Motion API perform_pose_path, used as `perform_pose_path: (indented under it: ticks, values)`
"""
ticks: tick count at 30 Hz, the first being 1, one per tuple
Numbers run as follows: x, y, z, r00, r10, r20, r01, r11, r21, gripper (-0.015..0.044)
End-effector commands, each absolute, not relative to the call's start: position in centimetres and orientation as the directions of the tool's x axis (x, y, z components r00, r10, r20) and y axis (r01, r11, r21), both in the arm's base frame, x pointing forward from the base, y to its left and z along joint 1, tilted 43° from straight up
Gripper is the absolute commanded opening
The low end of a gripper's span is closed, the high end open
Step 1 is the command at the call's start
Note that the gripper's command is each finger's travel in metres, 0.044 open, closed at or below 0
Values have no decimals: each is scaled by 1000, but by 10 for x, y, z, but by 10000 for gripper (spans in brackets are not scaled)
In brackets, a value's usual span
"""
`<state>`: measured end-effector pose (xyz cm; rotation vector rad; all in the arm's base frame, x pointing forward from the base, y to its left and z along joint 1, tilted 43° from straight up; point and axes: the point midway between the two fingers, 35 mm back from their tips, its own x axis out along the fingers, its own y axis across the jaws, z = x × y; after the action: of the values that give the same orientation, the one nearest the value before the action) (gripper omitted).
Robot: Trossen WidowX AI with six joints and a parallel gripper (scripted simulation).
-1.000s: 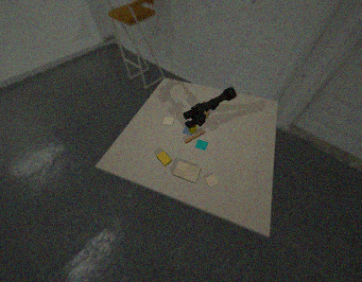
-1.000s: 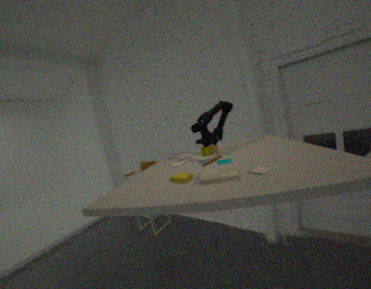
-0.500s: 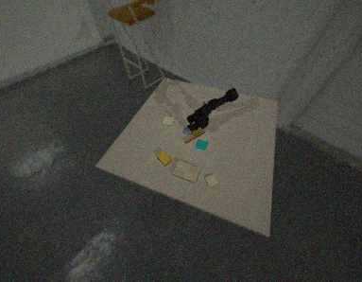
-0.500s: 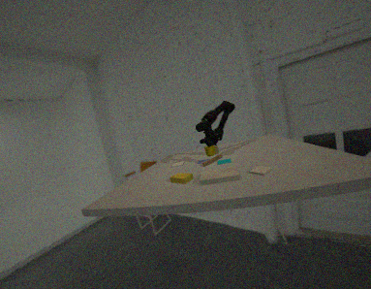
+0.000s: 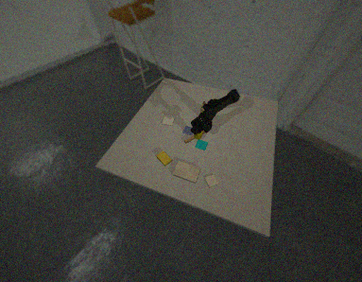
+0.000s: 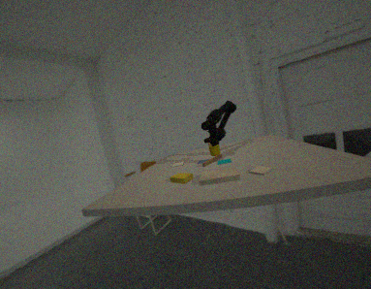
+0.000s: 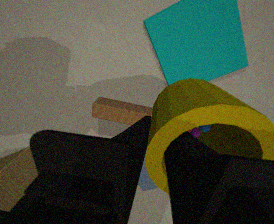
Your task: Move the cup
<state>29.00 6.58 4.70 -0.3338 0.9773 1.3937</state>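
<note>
One arm stands on the pale worktop (image 5: 239, 156), and I read its tool (image 7: 159, 165) as pinching the wall of the yellow cup (image 7: 209, 125): one dark finger (image 7: 199, 170) reaches inside the rim, the other bears on the outer wall. In my wrist view the cup is upright or nearly so, its mouth toward the camera, with purple and blue marbles (image 7: 198, 131) just visible deep inside, behind the inner finger. I see no marbles outside the cup.

From the exterior view the cup (image 6: 214, 148) hangs under the tool (image 6: 213, 141), low over the worktop (image 6: 303, 170); I cannot tell from any view whether its base touches the surface. The teal pad (image 7: 199, 37) lies on the worktop just beyond the cup in the wrist view, and the cup does not stand over it. A sliver of the pale blue pad (image 7: 146, 180) shows below the cup, between the fingers. A wooden bar (image 7: 120, 111) lies flat to the left of the cup.

From the top view the arm (image 5: 215, 111) leans toward the middle of the worktop, with the teal pad (image 5: 201, 145) just in front of the tool. Farther forward lie a yellow block (image 5: 163, 157), a flat tan box (image 5: 186, 170) and a small pale tile (image 5: 211, 180), all well apart from the cup.
</note>
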Motion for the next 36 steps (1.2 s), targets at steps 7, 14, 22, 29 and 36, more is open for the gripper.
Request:
perform_pose_path:
  ticks: [7,14,22,29,36]
  values:
    - [304,82,65,-112,671,-733,-919,211,333,0]
    - [312,93,76,-111,671,-733,-919,211,333,0]
    - [318,102,85,-111,672,-732,-919,210,333,0]
    - [317,108,78,-111,672,-732,-919,210,333,0]
    - [316,116,70,-111,672,-732,-919,210,333,0]
